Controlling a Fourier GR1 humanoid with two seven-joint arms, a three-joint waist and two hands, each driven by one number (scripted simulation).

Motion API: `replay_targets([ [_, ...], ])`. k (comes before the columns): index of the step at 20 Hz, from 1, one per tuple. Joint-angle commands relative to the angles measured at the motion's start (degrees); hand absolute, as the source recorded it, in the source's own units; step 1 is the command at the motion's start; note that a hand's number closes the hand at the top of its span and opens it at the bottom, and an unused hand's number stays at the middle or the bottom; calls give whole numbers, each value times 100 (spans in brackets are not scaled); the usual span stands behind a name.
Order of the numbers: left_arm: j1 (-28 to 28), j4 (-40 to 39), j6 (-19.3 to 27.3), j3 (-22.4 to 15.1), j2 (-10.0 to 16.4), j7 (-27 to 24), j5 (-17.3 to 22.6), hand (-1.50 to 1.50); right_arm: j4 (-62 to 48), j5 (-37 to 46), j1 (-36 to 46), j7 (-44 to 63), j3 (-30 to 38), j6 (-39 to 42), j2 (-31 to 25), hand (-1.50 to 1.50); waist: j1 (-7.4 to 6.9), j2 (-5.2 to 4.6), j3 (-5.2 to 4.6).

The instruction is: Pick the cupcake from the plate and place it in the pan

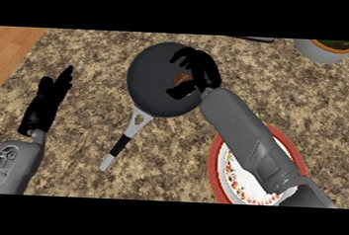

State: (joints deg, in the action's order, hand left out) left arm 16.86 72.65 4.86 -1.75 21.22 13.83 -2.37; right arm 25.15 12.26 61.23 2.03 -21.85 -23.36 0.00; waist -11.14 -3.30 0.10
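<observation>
Over the pan [152, 96], toward the far edge of the surface [77, 61], the right hand [198, 66] curls fingers and thumb round the cupcake [183, 79]. Only a brown patch of it shows, so whether it touches the pan's floor cannot be told; the red-rimmed plate [213, 165] lies nearer the right near corner, partly under the forearm. Judged light, soft and crumbly: best held low round its sides, not on top, and released gently. The left hand [46, 101] rests open, fingers up, by the left edge.
</observation>
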Motion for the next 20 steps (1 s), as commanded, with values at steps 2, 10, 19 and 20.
replay_targets([
  [2,158,-21,-5,-107,-101,34,-63,0,-128,-492,51,-404,11,35,0,-150,-79,-33,4],
  [10,184,-115,-45,-87,-94,29,-63,0,168,-1315,-151,-1201,187,-739,0,-150,-158,-4,11],
  [19,-65,-292,170,64,-148,-116,-107,0,-100,-2221,219,-1429,561,-1345,0,-150,220,110,-8],
  [20,-19,-281,92,188,47,-101,-71,0,-260,-2180,135,-1754,709,-1349,0,-150,352,109,-4],
])
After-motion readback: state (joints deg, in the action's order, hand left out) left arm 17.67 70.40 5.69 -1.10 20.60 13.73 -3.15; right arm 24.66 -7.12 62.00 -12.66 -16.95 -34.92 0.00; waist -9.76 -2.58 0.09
